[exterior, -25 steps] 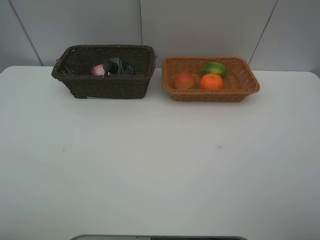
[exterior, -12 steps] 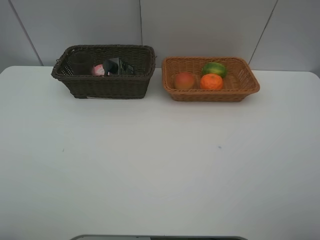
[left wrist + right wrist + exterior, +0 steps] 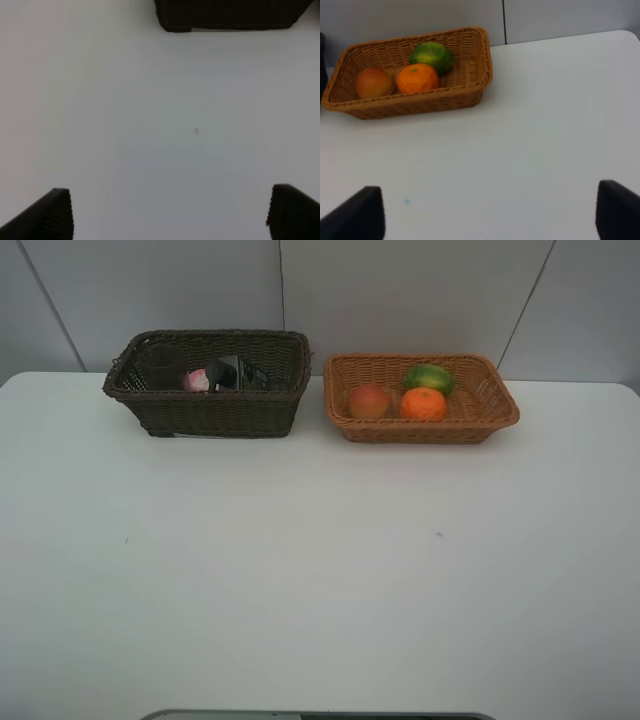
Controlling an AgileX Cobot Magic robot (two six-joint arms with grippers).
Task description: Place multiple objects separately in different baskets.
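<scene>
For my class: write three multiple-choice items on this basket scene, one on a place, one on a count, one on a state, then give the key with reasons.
1. Where does the orange lie?
A. on the table
B. in the tan basket
C. in the dark basket

2. How many fruits are in the tan basket?
A. one
B. three
C. five

3. How is the left pincer?
A. open and empty
B. shut on a cup
C. holding a fruit

Key: B, the orange sits inside the tan weave; B, orange, green fruit and red-orange fruit; A, its fingers stand wide apart over bare table.

No legible text or labels anywhere
</scene>
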